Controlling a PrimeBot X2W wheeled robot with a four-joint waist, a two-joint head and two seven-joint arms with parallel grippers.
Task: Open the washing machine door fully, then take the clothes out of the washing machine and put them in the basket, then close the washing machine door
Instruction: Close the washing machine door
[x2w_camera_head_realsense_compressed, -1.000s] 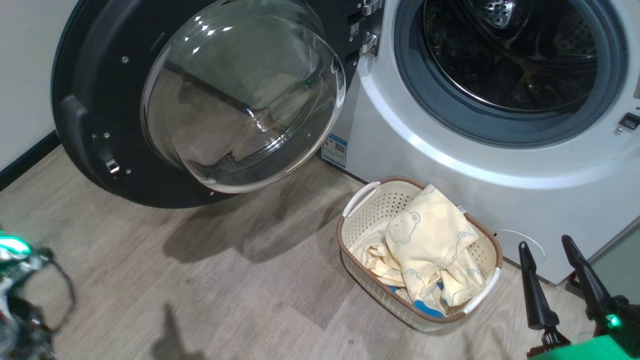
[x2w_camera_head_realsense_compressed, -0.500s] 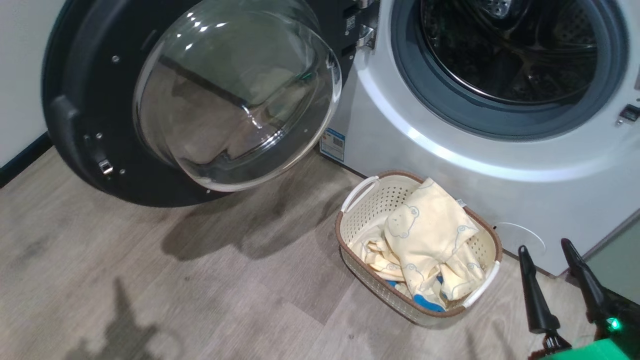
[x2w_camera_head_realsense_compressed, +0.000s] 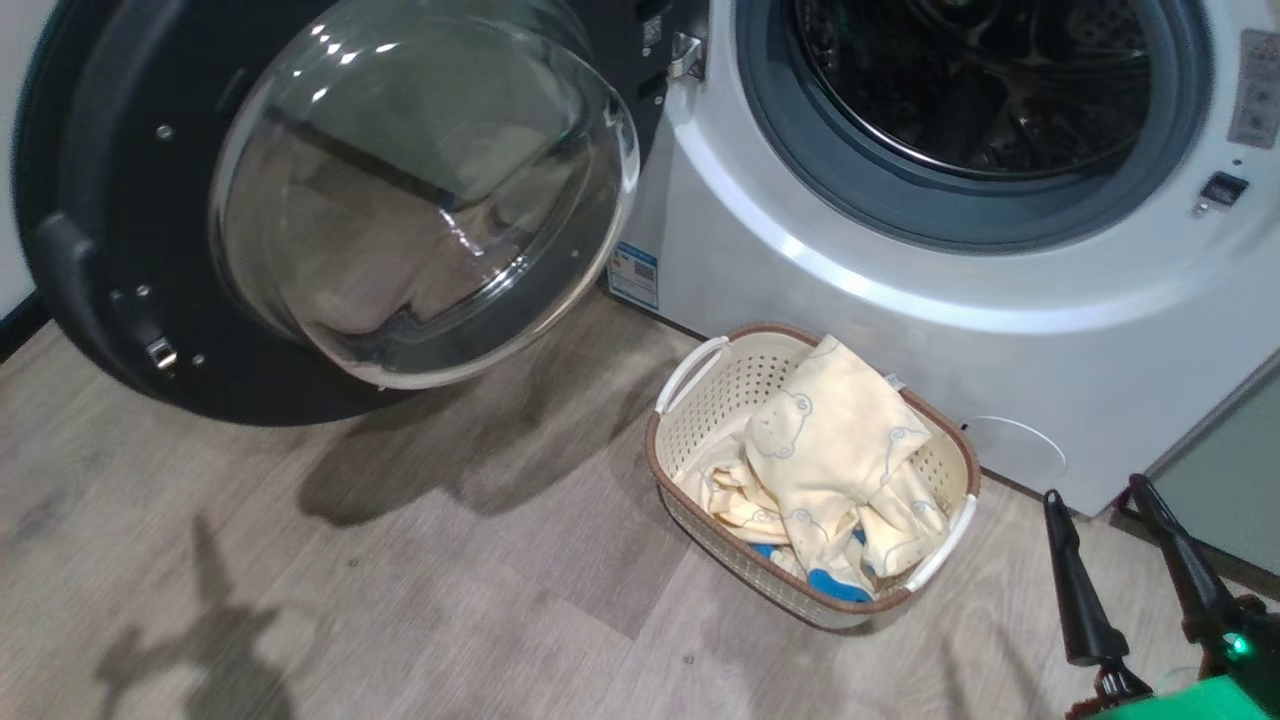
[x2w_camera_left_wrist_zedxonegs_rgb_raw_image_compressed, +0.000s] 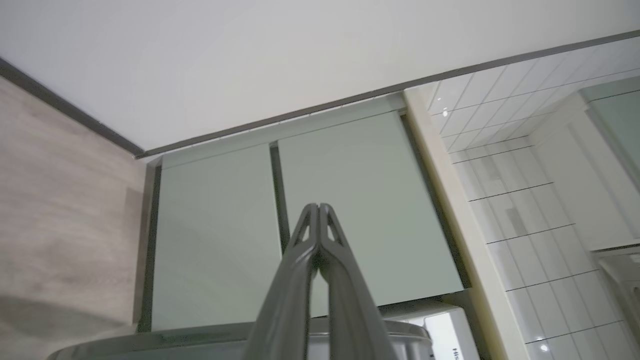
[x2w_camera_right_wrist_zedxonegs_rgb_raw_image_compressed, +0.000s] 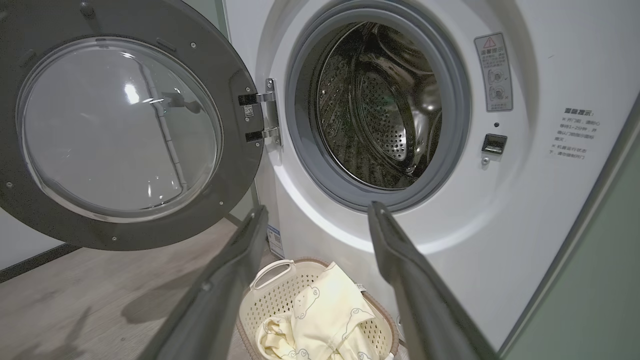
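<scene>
Right hand (x2w_camera_head_realsense_compressed: 1095, 490): fingers spread wide apart, nothing gripped, above the floor (x2w_camera_head_realsense_compressed: 400, 580) right of the basket (x2w_camera_head_realsense_compressed: 655, 470).
Left hand (x2w_camera_left_wrist_zedxonegs_rgb_raw_image_compressed: 318, 207): fingers pressed together, nothing held, pointed at pale green cabinets (x2w_camera_left_wrist_zedxonegs_rgb_raw_image_compressed: 365, 200).
Basket: set on the floor, just before the washing machine (x2w_camera_head_realsense_compressed: 900, 340).
Clothes (x2w_camera_head_realsense_compressed: 820, 450): heaped in the basket.
Washing machine door (x2w_camera_head_realsense_compressed: 330, 200): swung wide open, left of the drum (x2w_camera_head_realsense_compressed: 980, 90).

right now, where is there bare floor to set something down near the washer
The wide wood floor left of the basket, in front of the open washing machine door, is bare. Crowded: the basket holds the clothes, close to the washing machine.
</scene>
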